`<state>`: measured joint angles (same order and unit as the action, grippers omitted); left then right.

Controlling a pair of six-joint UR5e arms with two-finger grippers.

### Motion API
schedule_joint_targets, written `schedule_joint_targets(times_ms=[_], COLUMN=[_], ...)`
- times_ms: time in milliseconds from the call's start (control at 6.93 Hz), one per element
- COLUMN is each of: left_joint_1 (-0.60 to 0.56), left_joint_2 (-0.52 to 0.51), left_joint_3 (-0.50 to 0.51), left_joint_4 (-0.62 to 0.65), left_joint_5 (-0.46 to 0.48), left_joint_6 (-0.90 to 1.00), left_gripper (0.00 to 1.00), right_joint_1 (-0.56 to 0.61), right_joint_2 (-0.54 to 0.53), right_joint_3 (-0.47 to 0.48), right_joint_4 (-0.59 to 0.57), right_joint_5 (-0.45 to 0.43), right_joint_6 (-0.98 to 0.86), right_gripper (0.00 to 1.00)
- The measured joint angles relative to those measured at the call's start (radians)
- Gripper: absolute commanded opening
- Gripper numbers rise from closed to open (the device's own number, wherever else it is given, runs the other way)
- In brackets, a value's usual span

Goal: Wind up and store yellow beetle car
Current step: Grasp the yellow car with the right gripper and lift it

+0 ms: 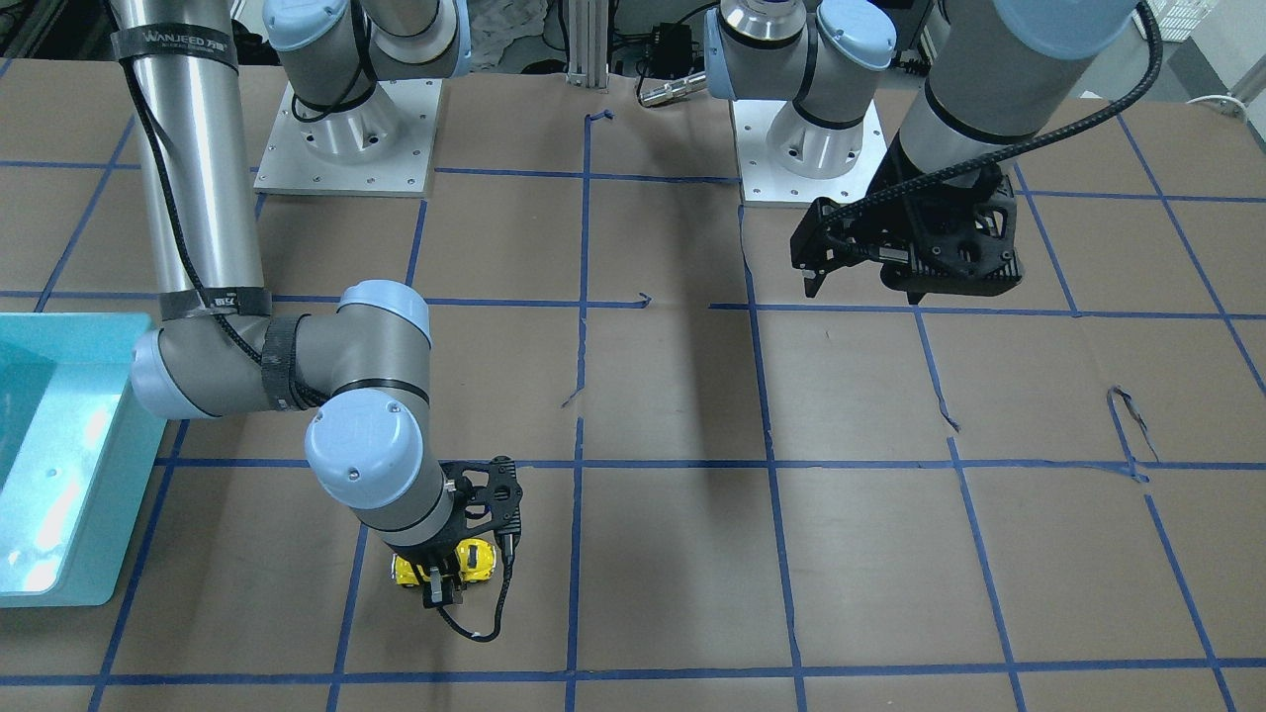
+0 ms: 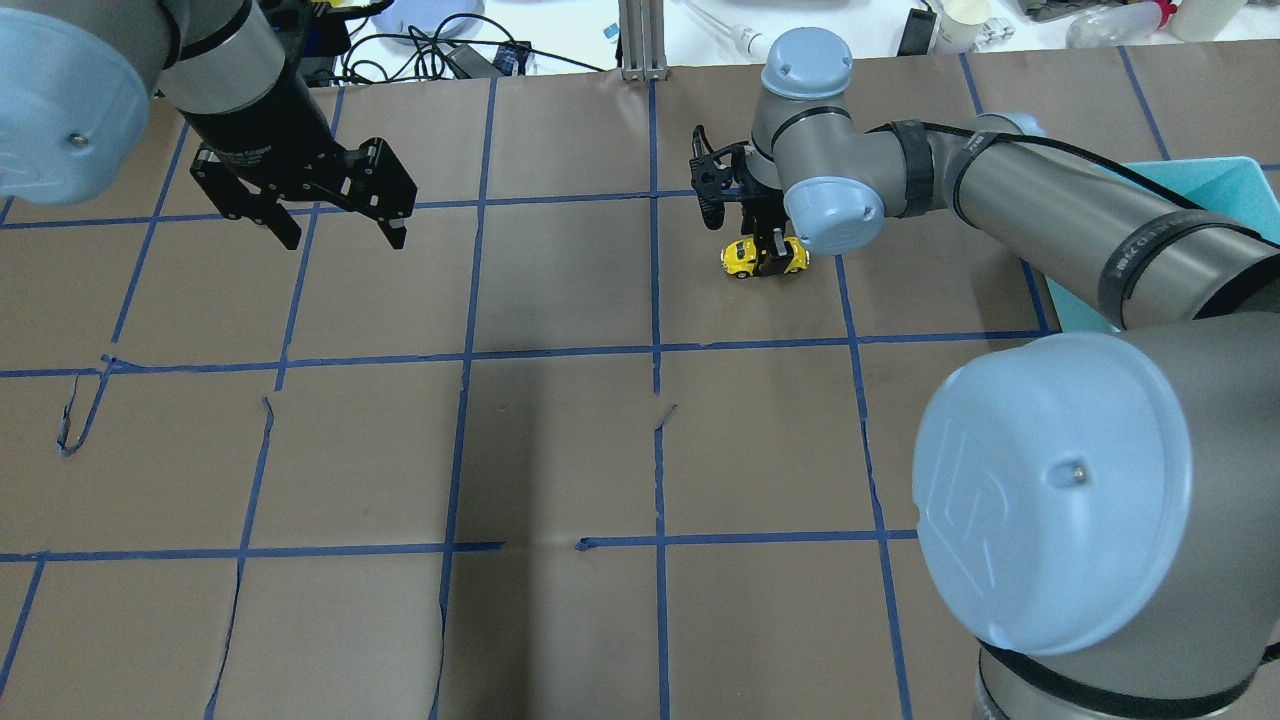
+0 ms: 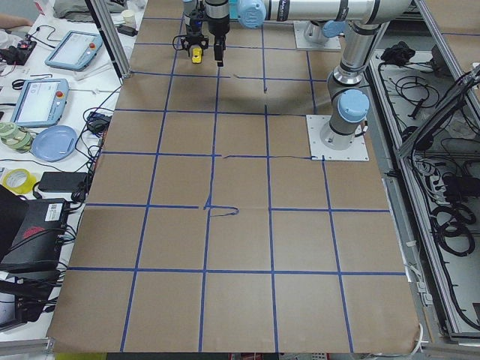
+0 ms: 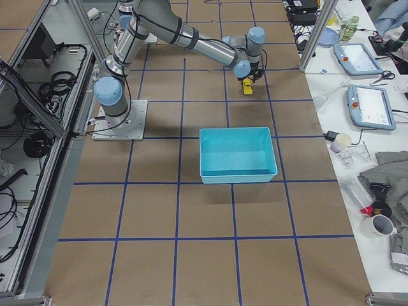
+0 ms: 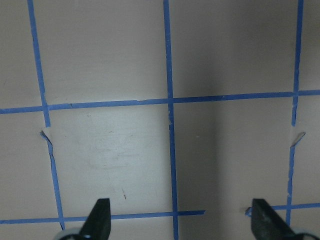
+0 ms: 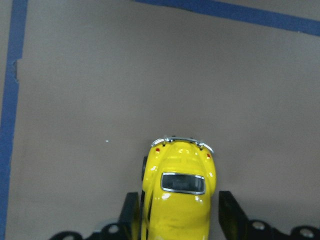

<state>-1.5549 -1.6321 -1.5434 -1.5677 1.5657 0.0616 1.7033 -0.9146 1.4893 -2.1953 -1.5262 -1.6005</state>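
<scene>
The yellow beetle car (image 6: 177,200) stands on its wheels on the brown paper table, its rear bumper pointing away from the wrist camera. My right gripper (image 2: 768,250) is down over it, with a black finger at each side of the body, closing but not yet shut on it. The car also shows in the front view (image 1: 477,559), the overhead view (image 2: 742,259) and the right side view (image 4: 247,87). My left gripper (image 2: 345,240) hovers open and empty above the table far from the car; its two fingertips (image 5: 100,212) frame bare paper.
A teal bin (image 4: 237,175) sits on the table on my right side, and shows in the front view (image 1: 99,445) beside the right arm's elbow. Blue tape lines grid the paper. Both arm bases stand at the robot's edge.
</scene>
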Motion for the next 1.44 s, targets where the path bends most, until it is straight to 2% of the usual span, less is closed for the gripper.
schedule_joint_targets(times_ms=[433, 577, 1010, 1443], left_joint_1=[0.001, 0.002, 0.002, 0.001], left_joint_2=[0.010, 0.014, 0.025, 0.022], left_joint_3=[-0.025, -0.027, -0.026, -0.026], left_joint_4=[0.012, 0.012, 0.018, 0.021], left_joint_5=[0.002, 0.008, 0.020, 0.021], left_joint_6=[0.000, 0.003, 0.012, 0.008], left_gripper=[1.00, 1.00, 1.00, 1.00], right_joint_1=[-0.015, -0.048, -0.275, -0.525], right_joint_2=[-0.026, -0.063, -0.207, -0.261], right_joint_3=[-0.029, -0.053, -0.068, -0.038], right_joint_4=[0.010, 0.047, 0.212, 0.257], right_joint_5=[-0.015, -0.016, -0.022, -0.021], right_joint_6=[0.002, 0.003, -0.078, -0.398], right_gripper=[0.04, 0.04, 0.05, 0.04])
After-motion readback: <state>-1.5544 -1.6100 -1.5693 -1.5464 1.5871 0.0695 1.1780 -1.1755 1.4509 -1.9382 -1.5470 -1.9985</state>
